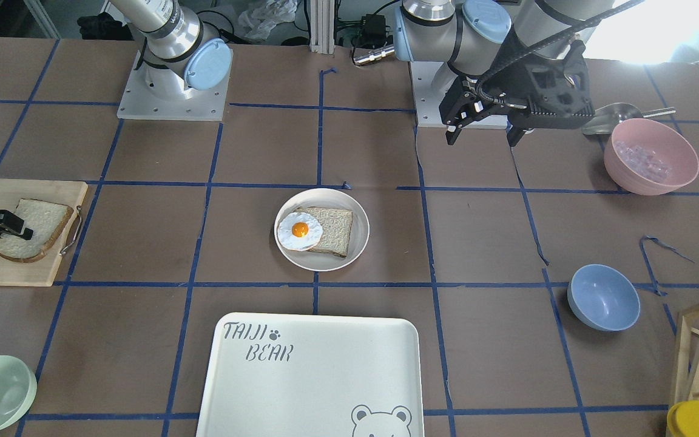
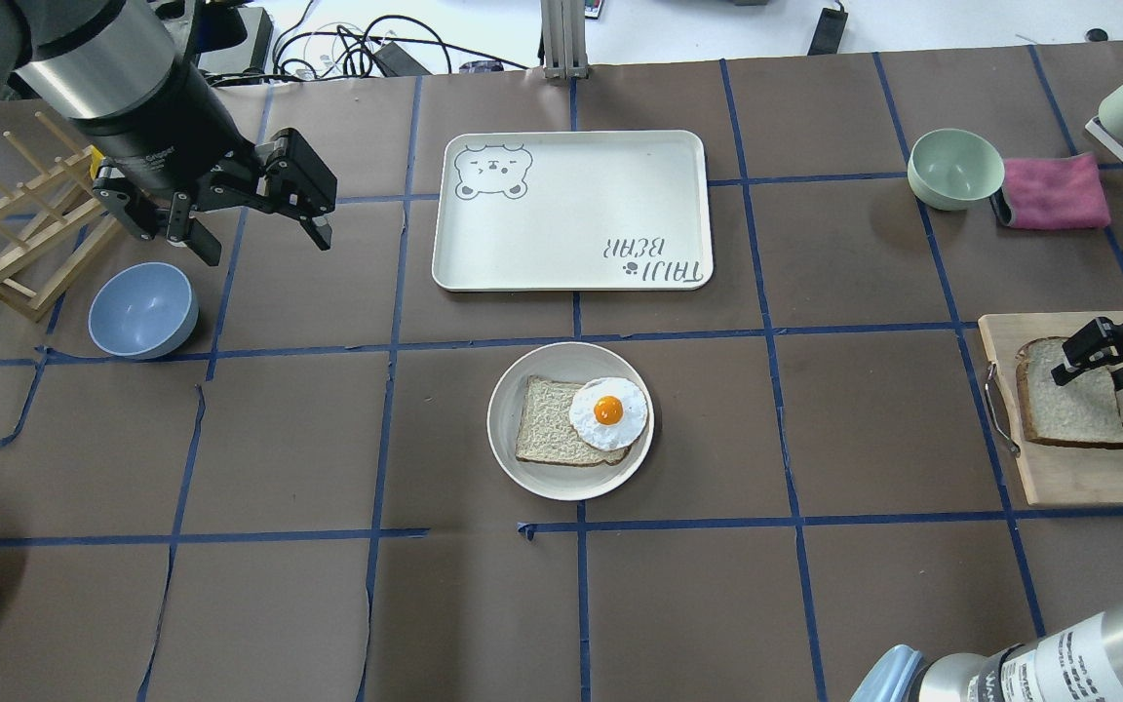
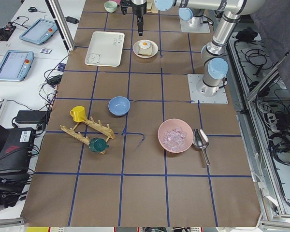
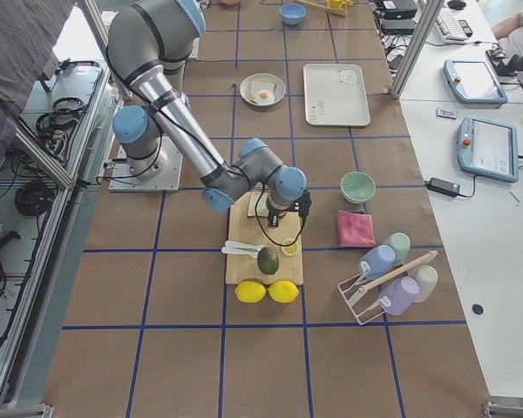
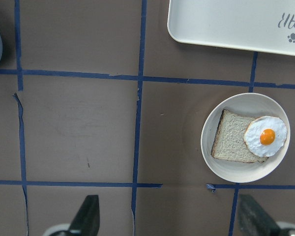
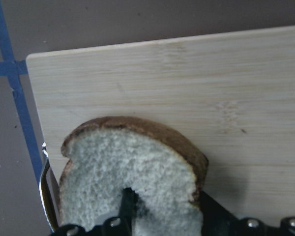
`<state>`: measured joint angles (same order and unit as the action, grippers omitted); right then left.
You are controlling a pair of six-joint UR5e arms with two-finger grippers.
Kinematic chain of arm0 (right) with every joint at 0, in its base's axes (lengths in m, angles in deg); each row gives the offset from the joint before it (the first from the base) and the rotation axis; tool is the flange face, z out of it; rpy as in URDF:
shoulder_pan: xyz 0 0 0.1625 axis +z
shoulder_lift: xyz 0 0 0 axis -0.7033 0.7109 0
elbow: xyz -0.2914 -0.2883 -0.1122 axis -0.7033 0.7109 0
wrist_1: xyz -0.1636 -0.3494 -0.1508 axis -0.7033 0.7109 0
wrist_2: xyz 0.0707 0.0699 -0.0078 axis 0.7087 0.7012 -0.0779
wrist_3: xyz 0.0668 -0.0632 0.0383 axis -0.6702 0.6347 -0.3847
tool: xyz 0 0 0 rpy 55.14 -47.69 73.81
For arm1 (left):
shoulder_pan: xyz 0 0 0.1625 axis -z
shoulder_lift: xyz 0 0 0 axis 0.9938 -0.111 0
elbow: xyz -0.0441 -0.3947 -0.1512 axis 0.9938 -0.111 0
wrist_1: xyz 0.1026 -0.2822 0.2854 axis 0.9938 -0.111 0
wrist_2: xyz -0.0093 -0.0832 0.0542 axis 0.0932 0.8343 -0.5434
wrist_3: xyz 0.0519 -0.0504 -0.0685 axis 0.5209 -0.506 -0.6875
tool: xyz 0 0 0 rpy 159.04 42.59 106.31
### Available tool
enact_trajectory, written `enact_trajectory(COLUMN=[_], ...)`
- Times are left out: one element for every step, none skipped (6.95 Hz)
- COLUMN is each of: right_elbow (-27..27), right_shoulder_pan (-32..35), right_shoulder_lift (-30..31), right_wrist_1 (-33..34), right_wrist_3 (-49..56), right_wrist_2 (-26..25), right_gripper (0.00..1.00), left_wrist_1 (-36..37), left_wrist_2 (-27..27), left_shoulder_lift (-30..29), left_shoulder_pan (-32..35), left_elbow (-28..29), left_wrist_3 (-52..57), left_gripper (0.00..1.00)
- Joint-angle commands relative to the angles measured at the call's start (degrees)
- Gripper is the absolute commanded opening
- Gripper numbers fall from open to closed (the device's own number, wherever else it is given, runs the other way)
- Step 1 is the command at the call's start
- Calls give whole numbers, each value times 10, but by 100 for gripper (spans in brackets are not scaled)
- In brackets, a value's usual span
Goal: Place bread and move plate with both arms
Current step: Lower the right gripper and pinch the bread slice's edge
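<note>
The bread, a domed slice with dark crust, lies on a wooden cutting board at the table's right end. My right gripper is closing on the bread. In the right wrist view one finger lies on the crumb of the bread and the other sits behind the crust. The plate at the table's middle holds a squarer slice and a fried egg; it also shows in the overhead view. My left gripper is open and empty, high above the table's left side, far from the plate.
The white "TAIJI BEAR" tray lies beyond the plate. A blue bowl and a wooden rack are clear of the left arm. A pink bowl, a green bowl and a pink cloth stand near the edges.
</note>
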<state>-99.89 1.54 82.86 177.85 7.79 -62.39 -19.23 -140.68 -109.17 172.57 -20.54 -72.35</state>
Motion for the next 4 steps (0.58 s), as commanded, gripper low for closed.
enact_trajectory(right_elbow=[0,1,3,5], right_shoulder_pan=[0,0,0,0], right_shoulder_lift=[5,7,8,14], right_wrist_1=[-2,-4,-7,-10], right_wrist_3=[0,-1,-1,-1], right_wrist_2=[-16,-33,-34,-42], right_gripper=[2,0,0,0], left_wrist_1=[0,0,0,0], left_wrist_2=[0,0,0,0], left_shoulder_lift=[0,0,0,0], left_shoulder_pan=[0,0,0,0], left_elbow=[0,0,0,0], left_wrist_3=[0,0,0,0], left_gripper=[100,100,100,100])
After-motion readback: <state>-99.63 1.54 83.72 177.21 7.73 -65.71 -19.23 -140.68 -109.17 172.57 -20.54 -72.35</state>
